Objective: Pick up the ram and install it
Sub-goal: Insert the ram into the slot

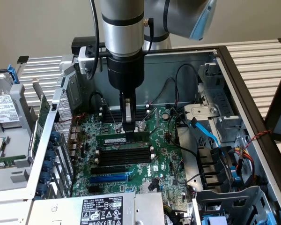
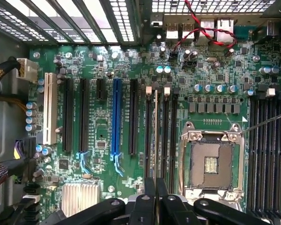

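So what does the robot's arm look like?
The arm is a fat shiny silver tube with a light blue cap on its joint. A black cable runs down beside it. The gripper has a round black body and thin black fingers.

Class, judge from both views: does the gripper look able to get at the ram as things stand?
Very likely yes: the gripper has its jaws closed on the ram, by the empty black slots. The blue cable lies off to the exterior view's right, clear of it.
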Controlling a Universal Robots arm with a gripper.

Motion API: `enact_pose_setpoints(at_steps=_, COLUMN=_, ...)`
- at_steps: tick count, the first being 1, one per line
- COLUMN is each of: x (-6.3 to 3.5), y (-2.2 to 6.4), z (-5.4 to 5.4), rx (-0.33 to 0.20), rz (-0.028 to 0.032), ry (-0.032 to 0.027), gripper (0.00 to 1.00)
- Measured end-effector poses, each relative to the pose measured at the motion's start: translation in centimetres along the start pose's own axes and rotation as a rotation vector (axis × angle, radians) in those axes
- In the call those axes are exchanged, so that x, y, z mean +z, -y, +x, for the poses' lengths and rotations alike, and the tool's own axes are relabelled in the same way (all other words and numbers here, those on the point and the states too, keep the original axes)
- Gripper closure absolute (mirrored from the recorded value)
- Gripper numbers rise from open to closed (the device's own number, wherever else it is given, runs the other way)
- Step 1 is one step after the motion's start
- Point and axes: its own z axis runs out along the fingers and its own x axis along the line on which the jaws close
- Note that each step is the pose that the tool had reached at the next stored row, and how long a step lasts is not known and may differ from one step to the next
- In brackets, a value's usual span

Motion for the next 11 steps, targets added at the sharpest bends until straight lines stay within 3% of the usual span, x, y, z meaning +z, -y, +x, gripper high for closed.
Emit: enact_pose_setpoints(at_steps=11, x=1.14, y=0.0, z=0.03, rx=0.0, rz=0.0, ry=-0.0001, gripper=0.87)
